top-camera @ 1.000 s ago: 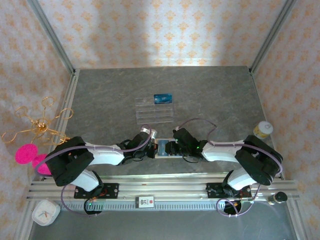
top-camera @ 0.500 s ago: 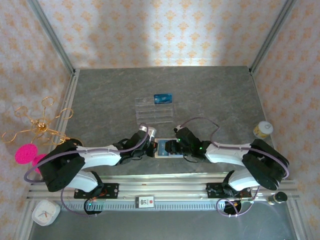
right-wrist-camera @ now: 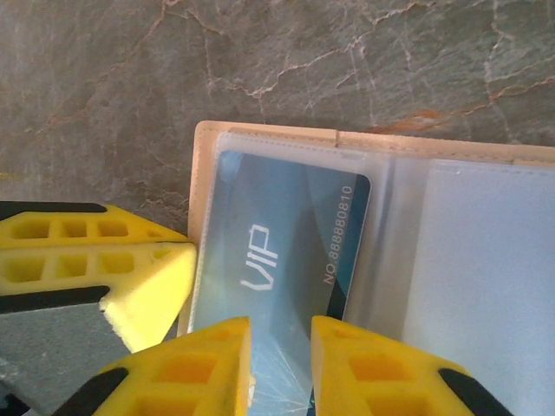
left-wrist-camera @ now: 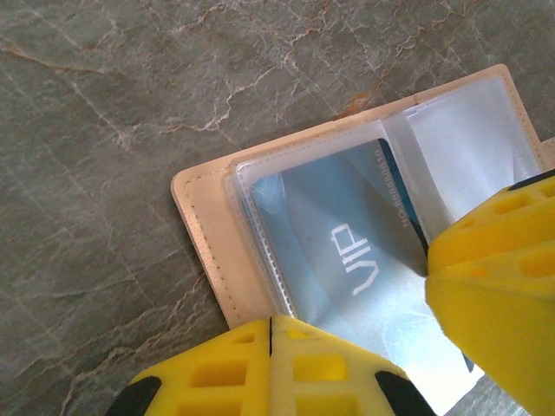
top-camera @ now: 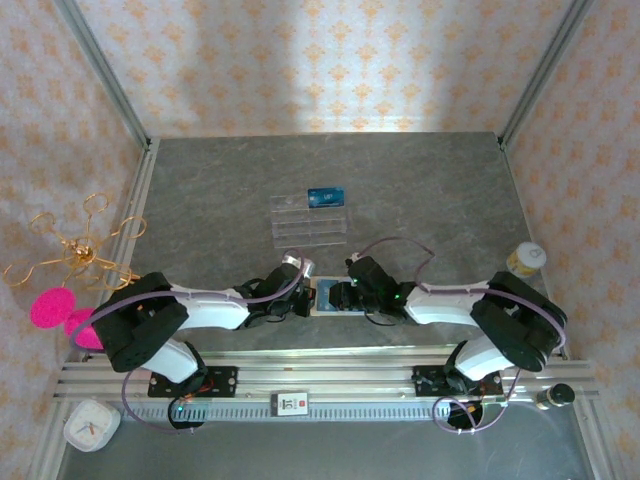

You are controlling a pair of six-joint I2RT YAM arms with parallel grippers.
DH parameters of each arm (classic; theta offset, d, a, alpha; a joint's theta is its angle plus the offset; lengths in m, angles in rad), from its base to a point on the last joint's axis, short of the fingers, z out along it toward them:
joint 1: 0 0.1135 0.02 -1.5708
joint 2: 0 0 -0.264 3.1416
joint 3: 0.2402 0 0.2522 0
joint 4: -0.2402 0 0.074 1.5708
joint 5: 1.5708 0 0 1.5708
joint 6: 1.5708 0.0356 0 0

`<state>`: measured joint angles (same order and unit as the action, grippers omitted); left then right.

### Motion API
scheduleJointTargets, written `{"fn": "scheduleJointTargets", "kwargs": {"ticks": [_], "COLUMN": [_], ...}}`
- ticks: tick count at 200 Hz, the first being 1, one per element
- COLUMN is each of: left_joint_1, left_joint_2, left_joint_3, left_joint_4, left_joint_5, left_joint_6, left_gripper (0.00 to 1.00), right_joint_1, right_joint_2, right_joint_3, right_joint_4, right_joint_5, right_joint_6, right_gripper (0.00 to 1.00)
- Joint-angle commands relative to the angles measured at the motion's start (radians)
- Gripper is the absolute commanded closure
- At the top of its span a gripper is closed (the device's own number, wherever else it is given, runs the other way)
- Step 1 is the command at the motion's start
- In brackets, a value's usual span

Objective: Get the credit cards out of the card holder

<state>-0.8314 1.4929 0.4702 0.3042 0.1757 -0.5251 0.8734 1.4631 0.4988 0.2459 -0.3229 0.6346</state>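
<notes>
The card holder [top-camera: 330, 298] lies open on the desk [top-camera: 430, 190], directly between the two claws, and a blue VIP credit card [right-wrist-camera: 282, 234] sits in its clear sleeve [right-wrist-camera: 473, 251]. The left claw [left-wrist-camera: 270, 351] is pressed together, with its tips on the holder's edge beside that card. The right claw [right-wrist-camera: 282, 357] has its jaws narrowly parted over the card's end, perhaps touching it.

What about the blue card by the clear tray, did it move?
No. The blue card sits at the same far-right corner of the clear tray as before.
</notes>
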Motion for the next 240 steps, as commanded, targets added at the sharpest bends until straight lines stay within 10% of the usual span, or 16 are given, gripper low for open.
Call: {"fn": "scheduleJointTargets", "kwargs": {"ticks": [1, 106, 183, 240], "left_joint_1": [-0.006, 0.047, 0.026, -0.041], "left_joint_2": [0.020, 0.024, -0.175, 0.017], "left_joint_3": [-0.011, -0.054, -0.003, 0.071], "left_joint_4": [0.028, 0.053, -0.024, 0.075], "left_joint_5": [0.013, 0.046, 0.020, 0.071], "left_joint_6": [-0.002, -0.003, 0.014, -0.021], "left_gripper": [1.00, 1.00, 0.99, 1.00], "right_joint_1": [-0.004, -0.001, 0.009, -0.043], "right_joint_2": [0.029, -0.055, -0.198, -0.144], "right_joint_3": [-0.014, -0.035, -0.003, -0.015], "right_joint_4": [0.045, -0.138, -0.126, -0.092], "right_joint_5": [-0.004, 0.225, 0.169, 0.038], "right_joint_6": [0.018, 0.068, -0.008, -0.042], "right_gripper": [0.76, 0.77, 0.72, 0.77]}}
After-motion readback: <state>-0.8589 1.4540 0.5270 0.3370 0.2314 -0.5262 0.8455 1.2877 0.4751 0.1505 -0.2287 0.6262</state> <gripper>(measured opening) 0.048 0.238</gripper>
